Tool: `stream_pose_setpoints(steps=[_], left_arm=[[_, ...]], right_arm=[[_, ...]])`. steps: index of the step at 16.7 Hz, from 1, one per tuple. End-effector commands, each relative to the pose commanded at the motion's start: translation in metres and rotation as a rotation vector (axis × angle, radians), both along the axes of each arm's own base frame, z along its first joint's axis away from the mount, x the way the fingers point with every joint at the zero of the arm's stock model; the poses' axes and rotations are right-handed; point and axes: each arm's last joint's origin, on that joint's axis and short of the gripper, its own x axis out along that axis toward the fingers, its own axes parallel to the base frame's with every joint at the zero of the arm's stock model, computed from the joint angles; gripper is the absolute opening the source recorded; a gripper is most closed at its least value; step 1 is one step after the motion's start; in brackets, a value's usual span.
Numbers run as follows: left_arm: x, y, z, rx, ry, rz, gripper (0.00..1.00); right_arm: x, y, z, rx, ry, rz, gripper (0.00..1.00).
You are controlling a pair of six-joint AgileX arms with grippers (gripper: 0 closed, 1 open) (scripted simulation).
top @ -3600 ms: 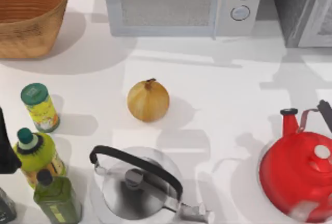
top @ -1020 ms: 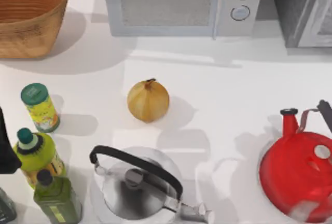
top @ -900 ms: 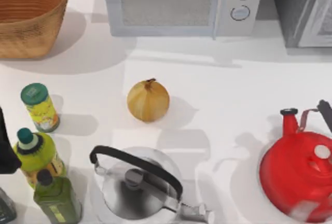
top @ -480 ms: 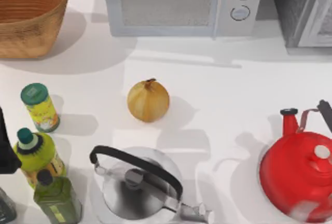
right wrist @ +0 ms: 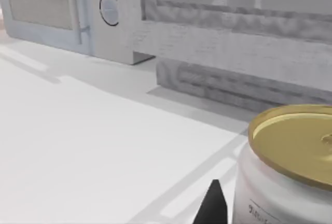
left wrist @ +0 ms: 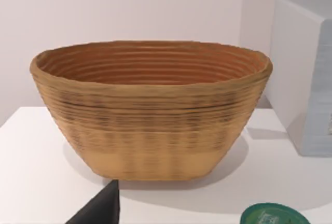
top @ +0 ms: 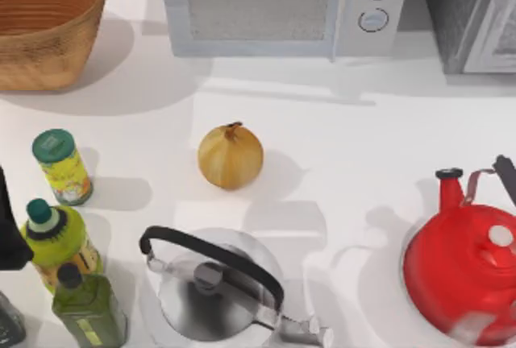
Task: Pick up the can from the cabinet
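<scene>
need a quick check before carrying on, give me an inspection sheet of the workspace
surface: white table.
job's things: can, gold lid, close to the right gripper; grey cabinet at back right.
clutter: onion, steel kettle, red kettle, three bottles at left, spice jar.
grippers: right fingertip beside the can; left arm at left edge.
cables: nothing seen.
surroundings: microwave, basket.

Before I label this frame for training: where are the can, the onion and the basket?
can [right wrist: 295, 146], right wrist view, on its gold lid.
onion [top: 230, 157], top view, on the middle of its skin.
basket [left wrist: 150, 125], left wrist view, on its woven outer wall.
</scene>
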Motion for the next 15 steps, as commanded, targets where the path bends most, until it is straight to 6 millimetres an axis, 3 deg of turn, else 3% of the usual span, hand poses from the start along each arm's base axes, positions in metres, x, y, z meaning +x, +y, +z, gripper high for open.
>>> stream_pose_setpoints(steps=[3, 10, 14, 15], left_arm=[[0.0, 0.0, 0.0, 0.0, 0.0, 0.0, 1.0], [0.0, 0.0, 0.0, 0.0, 0.0, 0.0, 1.0], [0.0, 0.0, 0.0, 0.0, 0.0, 0.0, 1.0], [0.0, 0.0, 0.0, 0.0, 0.0, 0.0, 1.0]], right_arm=[[0.013, -0.011, -0.005, 0.026, 0.034, -0.079, 0.0], [0.017, 0.015, -0.006, 0.0, 0.001, -0.005, 0.0], [0.017, 0.017, -0.006, 0.0, 0.0, 0.0, 0.0], [0.017, 0.017, -0.006, 0.0, 0.0, 0.0, 0.08]])
